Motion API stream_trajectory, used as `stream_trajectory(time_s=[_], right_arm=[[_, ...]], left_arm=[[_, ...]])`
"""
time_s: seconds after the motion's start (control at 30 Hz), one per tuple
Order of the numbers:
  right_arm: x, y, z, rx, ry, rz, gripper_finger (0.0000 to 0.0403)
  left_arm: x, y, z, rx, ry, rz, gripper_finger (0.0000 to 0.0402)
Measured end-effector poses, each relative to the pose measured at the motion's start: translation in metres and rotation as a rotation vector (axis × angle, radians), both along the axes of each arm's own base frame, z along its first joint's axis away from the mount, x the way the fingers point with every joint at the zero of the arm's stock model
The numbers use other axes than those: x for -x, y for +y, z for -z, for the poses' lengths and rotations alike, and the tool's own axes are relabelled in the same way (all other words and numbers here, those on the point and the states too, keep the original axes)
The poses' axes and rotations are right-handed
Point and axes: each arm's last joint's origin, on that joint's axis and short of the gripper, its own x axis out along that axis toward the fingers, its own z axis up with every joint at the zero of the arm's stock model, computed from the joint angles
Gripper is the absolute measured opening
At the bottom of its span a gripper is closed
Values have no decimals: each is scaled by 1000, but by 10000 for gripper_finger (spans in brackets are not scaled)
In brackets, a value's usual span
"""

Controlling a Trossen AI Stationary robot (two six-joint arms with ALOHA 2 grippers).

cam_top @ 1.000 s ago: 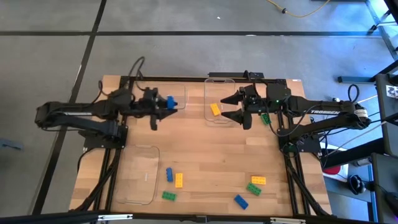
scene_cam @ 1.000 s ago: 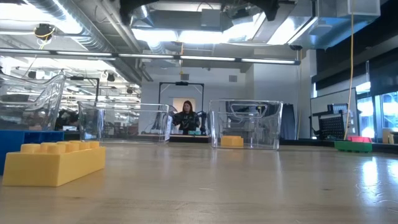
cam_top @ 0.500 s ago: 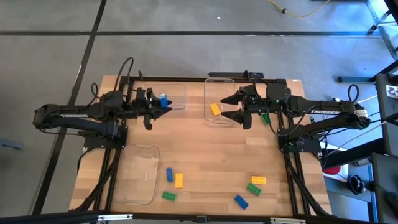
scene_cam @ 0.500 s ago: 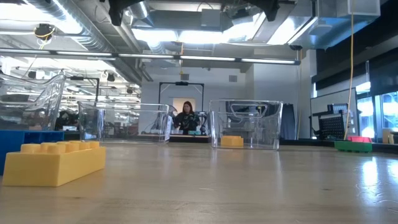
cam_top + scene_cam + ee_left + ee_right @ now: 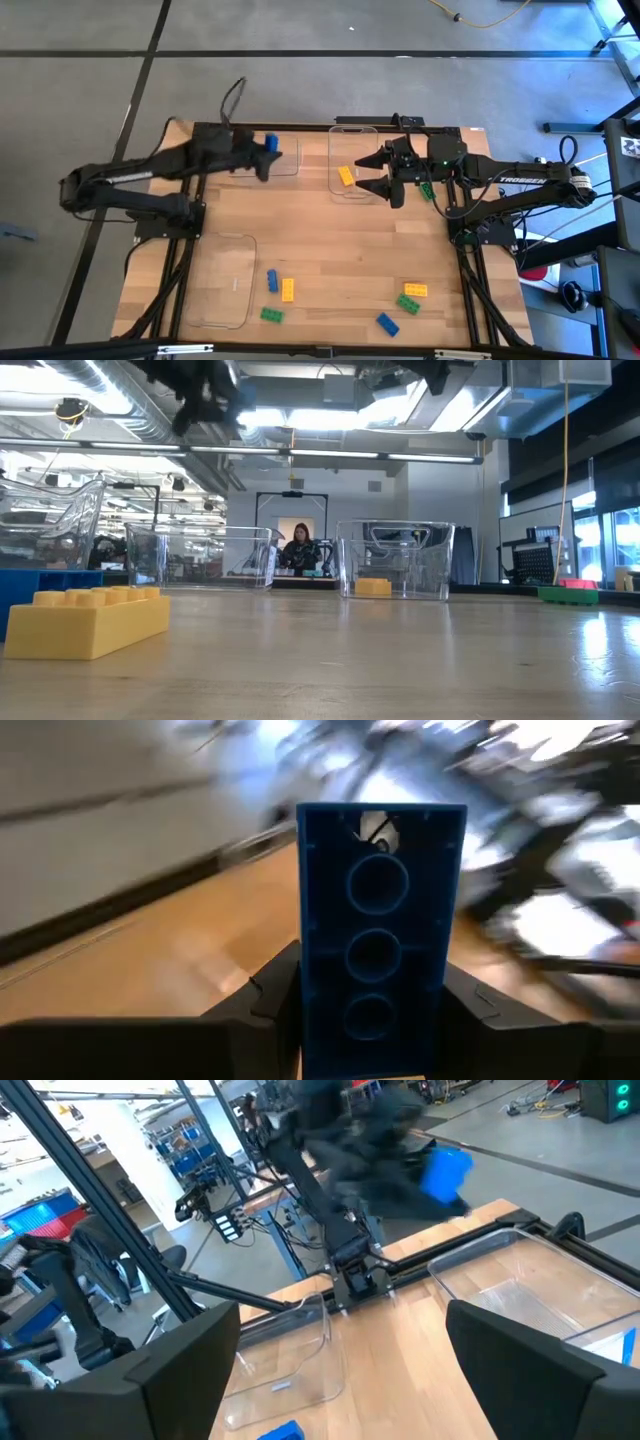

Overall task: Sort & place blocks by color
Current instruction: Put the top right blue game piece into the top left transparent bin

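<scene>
High view shows a pale wooden plank table (image 5: 330,250) standing on a grey concrete floor crossed by dark lines. As landmark, take the clear plastic tray with a yellow brick inside (image 5: 353,165), at the table's far middle. Left of it sits a second clear tray (image 5: 283,158), and a third clear tray (image 5: 226,280) lies well toward the near left corner. Over the second tray the left gripper (image 5: 266,152) is clenched on a small blue studded brick (image 5: 270,144); the left wrist view shows that brick (image 5: 380,935) upright between both dark fingers. Just right of the landmark tray hangs the right gripper (image 5: 380,172), its fingers spread wide with nothing between them. A green brick (image 5: 426,189) lies farther right under that arm. Well nearer than the landmark tray, loose blue, yellow and green bricks (image 5: 279,294) lie scattered, with another cluster (image 5: 405,302) toward the near right. Bare wood stretches between tray and bricks. Low view looks into a lit workshop where a person (image 5: 300,547) sits far behind.
</scene>
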Motion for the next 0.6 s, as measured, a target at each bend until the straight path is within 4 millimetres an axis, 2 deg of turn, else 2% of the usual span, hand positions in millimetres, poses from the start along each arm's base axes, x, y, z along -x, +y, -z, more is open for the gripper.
stream_trajectory(time_s=[0.13,0.23,0.43,0.6], right_arm=[[0,0,1,-1,10,1,356],[0,0,2,-12,19,2,356],[0,0,3,-28,35,5,356],[0,0,4,-29,42,5,356]], left_arm=[[-5,31,23,137,341,-123,127],[-10,47,47,238,472,-181,127],[-11,59,97,394,562,-316,127],[-7,67,122,436,551,-387,127]])
